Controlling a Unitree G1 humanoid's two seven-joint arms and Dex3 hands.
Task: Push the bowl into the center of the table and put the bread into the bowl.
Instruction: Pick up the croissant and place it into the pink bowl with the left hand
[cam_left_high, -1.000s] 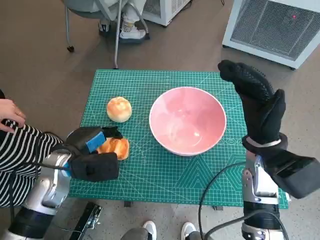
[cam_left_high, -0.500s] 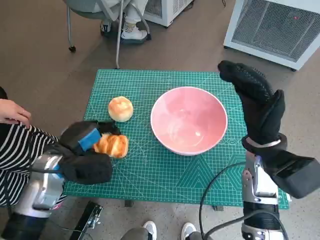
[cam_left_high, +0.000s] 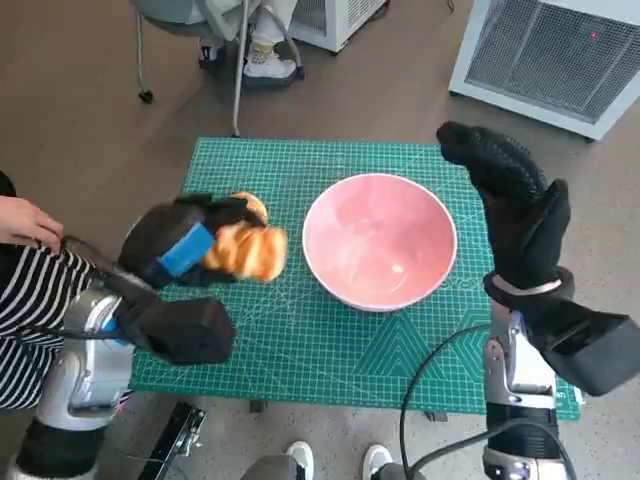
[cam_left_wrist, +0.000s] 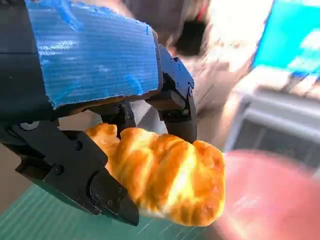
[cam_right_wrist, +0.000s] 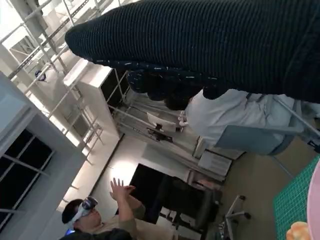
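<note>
Green mat (cam_left_high: 330, 340), left hand (cam_left_high: 175, 250) fingers pinching bread (cam_left_high: 248, 250) beside bowl (cam_left_high: 380, 240); right hand (cam_left_high: 515, 205) spread

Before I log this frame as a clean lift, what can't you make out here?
- Round bun, head view: mostly hidden behind the left hand and the bread it holds.
- Bowl, left wrist view: blurred, cut by the edge.
- Right hand: fingers hardly show in the right wrist view.
- Table legs: hidden under the mat.

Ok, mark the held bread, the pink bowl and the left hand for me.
bread (cam_left_high: 250, 251), head view, middle of its golden crust.
pink bowl (cam_left_high: 432, 215), head view, bare inner wall.
left hand (cam_left_high: 172, 247), head view, blue-taped back; it grips the bread.
</note>
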